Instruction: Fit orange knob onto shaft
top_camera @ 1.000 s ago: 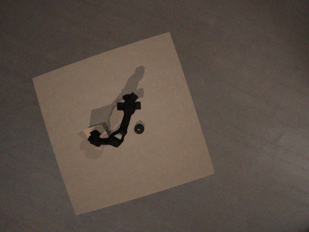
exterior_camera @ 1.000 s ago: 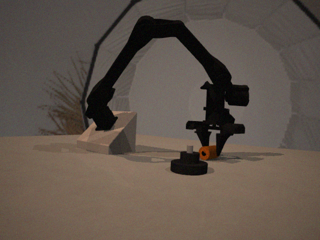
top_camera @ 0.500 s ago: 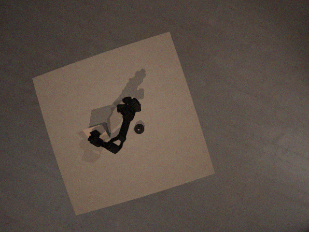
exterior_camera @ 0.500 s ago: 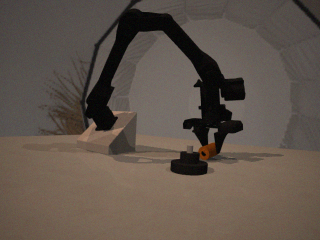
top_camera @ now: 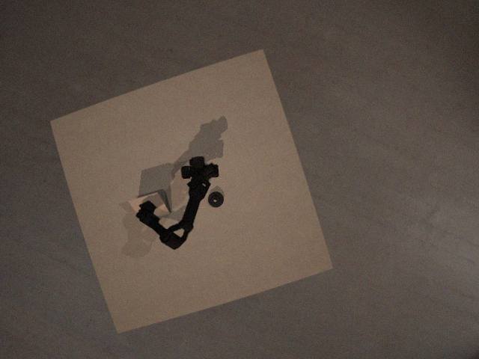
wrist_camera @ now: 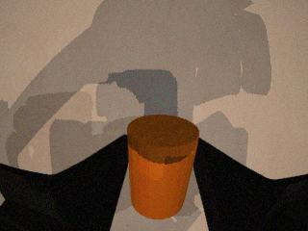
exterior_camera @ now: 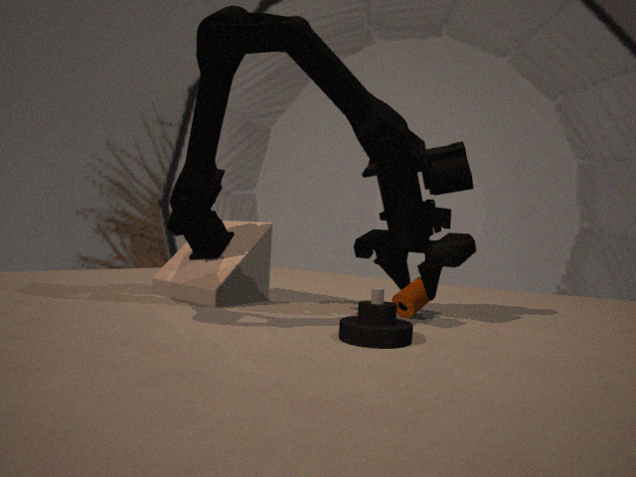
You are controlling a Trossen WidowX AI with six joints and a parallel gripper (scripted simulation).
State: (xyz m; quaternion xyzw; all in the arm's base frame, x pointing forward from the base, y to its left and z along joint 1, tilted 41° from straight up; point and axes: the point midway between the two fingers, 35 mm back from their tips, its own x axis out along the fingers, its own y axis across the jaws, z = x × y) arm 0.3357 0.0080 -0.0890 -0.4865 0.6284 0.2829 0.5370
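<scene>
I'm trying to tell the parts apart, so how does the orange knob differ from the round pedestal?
The knob is orange, while the pedestal is black. The knob is tilted between the gripper's fingers; the pedestal stands level on the table. The knob has a dark hole in one end, whereas the pedestal has a pale shaft sticking up. Both are round in outline.

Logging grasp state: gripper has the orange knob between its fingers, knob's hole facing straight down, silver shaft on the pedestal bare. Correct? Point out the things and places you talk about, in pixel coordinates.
Not quite: the hole isn't facing straight down. The exterior view shows the orange knob (exterior_camera: 413, 296) (wrist_camera: 161, 185) tilted, its hole facing sideways and down. The rest stands: the gripper (exterior_camera: 418, 293) (wrist_camera: 161, 142) has it between its fingers, and the silver shaft (exterior_camera: 377, 296) is bare.
</scene>
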